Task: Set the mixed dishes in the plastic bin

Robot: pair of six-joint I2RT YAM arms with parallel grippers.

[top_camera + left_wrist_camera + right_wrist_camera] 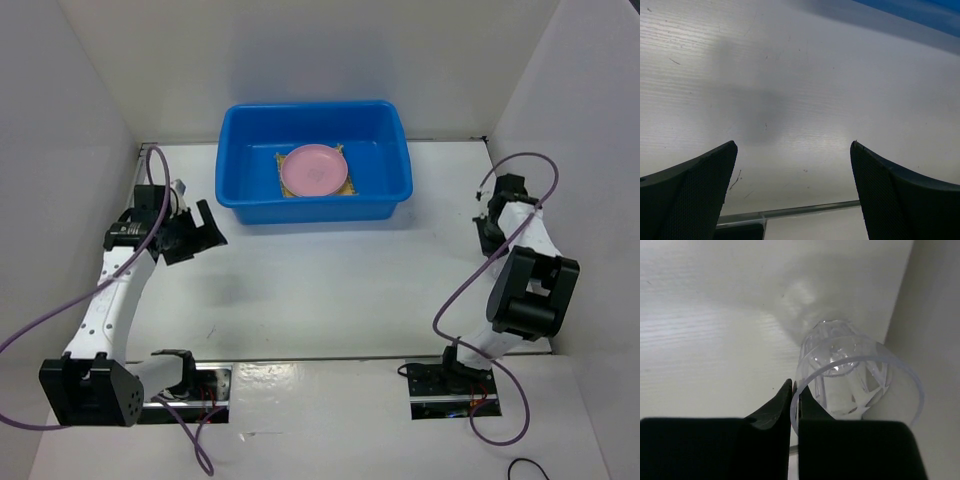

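Observation:
The blue plastic bin [315,208] stands at the back middle of the table. Inside it the pink plate [314,170] lies on the tan bamboo mat [346,187]. The cream plate is not in view. My right gripper [795,387] is shut on the rim of the small clear cup [855,375], one finger inside and one outside, close to the right wall. In the top view the right gripper [488,215] is at the far right and the cup is too faint to make out. My left gripper [195,235] is open and empty, left of the bin, above bare table [794,145].
White walls enclose the table; the right wall [935,315] is right beside the cup. A strip of the bin's blue side [930,12] shows at the top right of the left wrist view. Purple cables loop from both arms.

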